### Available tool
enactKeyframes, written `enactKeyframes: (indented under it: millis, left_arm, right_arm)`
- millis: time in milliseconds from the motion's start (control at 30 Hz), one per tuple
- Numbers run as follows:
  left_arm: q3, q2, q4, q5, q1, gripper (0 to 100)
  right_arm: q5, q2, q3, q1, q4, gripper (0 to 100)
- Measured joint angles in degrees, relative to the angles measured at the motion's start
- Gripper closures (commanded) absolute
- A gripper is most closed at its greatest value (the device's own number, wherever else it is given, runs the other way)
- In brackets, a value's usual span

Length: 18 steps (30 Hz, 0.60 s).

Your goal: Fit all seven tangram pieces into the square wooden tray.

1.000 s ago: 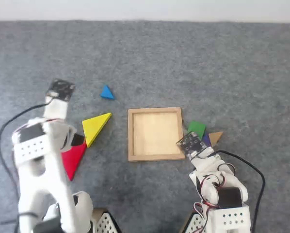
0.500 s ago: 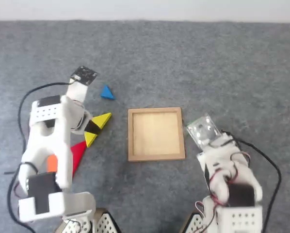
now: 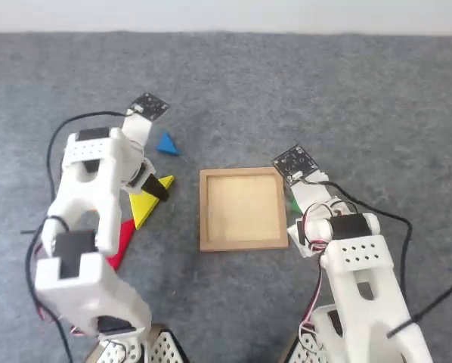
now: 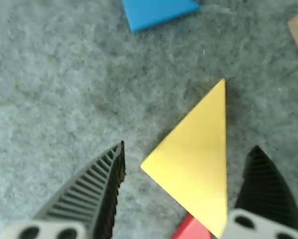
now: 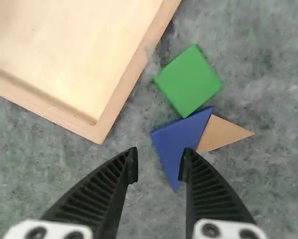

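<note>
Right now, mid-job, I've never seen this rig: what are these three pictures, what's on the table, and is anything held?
Two small robot arms, each with a two-fingered gripper. One picture looks down on the table; the other two come from wrist cameras. The left gripper is open over the yellow triangle, near a light blue triangle and a red piece. The right gripper is open over the dark blue piece, beside a green square, a tan triangle and the wooden tray. Neither gripper holds anything.
</note>
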<state>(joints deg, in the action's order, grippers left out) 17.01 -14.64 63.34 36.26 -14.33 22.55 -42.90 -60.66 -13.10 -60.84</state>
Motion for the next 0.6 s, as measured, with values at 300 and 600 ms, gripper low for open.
enactKeyframes:
  millis: [300,600]
  left_arm:
    - [-1.58,-3.43,0.97,8.53,-0.62,65]
    - [-1.58,-3.43,6.42,2.81,-1.58,65]
  right_arm:
    - [0.00,0.00,-1.23,0.00,2.90,84.3]
    - [0.00,0.00,-1.23,0.00,2.90,84.3]
